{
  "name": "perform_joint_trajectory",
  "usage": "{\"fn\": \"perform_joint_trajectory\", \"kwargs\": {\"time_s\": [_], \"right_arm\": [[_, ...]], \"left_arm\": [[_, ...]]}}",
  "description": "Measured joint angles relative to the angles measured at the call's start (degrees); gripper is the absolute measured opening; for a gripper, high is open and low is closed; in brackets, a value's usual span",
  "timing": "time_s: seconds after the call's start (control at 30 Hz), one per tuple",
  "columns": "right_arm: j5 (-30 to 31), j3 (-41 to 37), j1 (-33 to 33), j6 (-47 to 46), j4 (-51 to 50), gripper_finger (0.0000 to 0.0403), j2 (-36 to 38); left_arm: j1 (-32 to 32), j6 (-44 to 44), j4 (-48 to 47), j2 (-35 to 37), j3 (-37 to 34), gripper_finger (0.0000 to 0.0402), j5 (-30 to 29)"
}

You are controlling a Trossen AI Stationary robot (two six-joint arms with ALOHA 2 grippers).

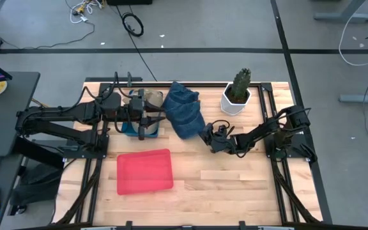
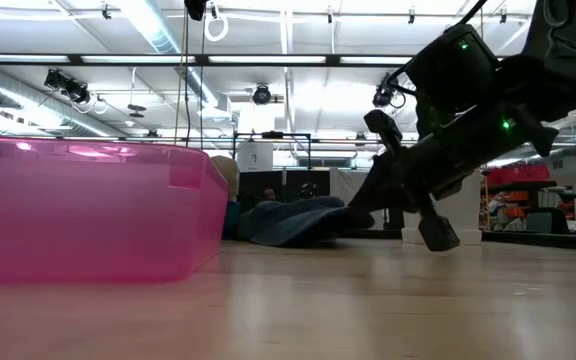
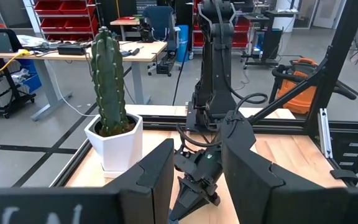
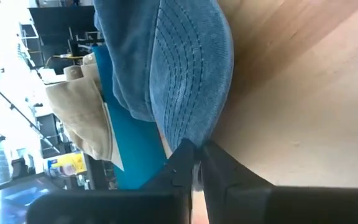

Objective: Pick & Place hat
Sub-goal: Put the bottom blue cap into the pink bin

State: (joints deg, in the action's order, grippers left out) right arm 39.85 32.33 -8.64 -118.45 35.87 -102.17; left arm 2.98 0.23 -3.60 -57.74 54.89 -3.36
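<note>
A blue denim hat [image 1: 184, 112] lies on the wooden table, its far part against a tan hat [image 1: 149, 99] and a teal thing [image 4: 126, 149]. Its stitched brim [image 4: 191, 74] reaches toward my right gripper [image 1: 206, 136], which is shut on the brim's edge; in the low view it meets the hat [image 2: 293, 220] from the right. My left gripper [image 3: 194, 174] hangs open above the table, left of the denim hat, nothing between its fingers. My right gripper pinches the edge of the denim hat's brim [image 4: 190, 138] between its two fingers [image 4: 219, 165], one finger on each face of the brim. The fingers come slanting down from the table's right side. The hat lies on the table, not lifted.
A pink tray [image 1: 144, 171] sits near the table's front left and fills the left of the low view [image 2: 88, 210]. A cactus in a white pot [image 1: 237, 94] stands at the far right. Bare wood lies between tray and right arm.
</note>
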Motion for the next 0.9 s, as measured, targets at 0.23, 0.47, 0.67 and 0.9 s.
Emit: {"fn": "perform_joint_trajectory", "kwargs": {"time_s": [0.23, 0.47, 0.67, 0.9], "right_arm": [[0.7, 0.0, -0.6, 2.6, 2.1, 0.0005, 1.8], [0.8, -0.1, -0.5, 11.1, 2.1, 0.0001, 8.1], [0.6, -0.2, -0.6, 19.6, 2.0, 0.0001, 14.7], [-2.2, -0.2, -0.6, 32.8, 2.1, 0.0, 22.8]], "left_arm": [[0.0, 0.2, 0.0, 0.0, 0.0, 0.0138, 0.0], [0.0, 0.4, 0.0, 0.0, 0.0, 0.0138, 0.0], [0.0, 0.4, 0.0, 0.0, 0.0, 0.0138, 0.0], [0.1, 0.4, 0.0, 0.0, 0.0, 0.0138, 0.0]]}}
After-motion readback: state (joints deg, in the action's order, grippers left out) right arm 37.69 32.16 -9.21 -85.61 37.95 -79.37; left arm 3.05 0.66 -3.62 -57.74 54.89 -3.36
